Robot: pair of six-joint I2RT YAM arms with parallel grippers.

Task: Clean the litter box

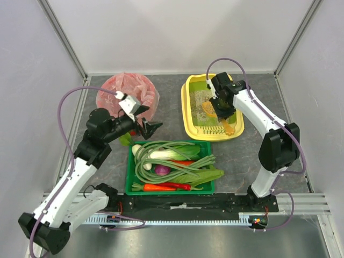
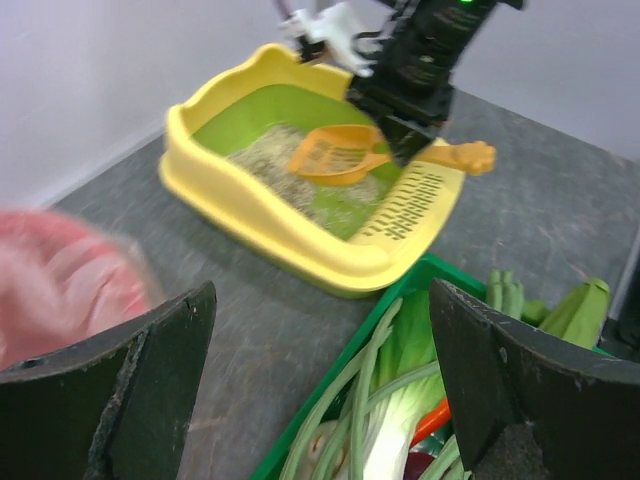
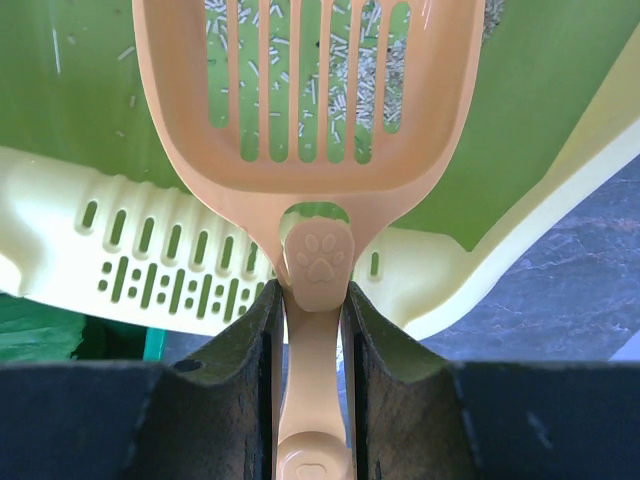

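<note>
The yellow litter box [image 1: 186, 107] is sitting at the back of the table, just right of centre, its green lining holding grey-beige litter [image 1: 200, 99]. I'm watching the right gripper [image 3: 312, 300] clamping the handle of an orange slotted scoop [image 3: 310, 190], whose head is lying over the litter. My left gripper [image 2: 320, 400] is hovering with its fingers spread wide and nothing between them. It is between the red bin with the pink bag [image 1: 115, 91] and the green vegetable tray [image 1: 129, 180], near the litter box.
</note>
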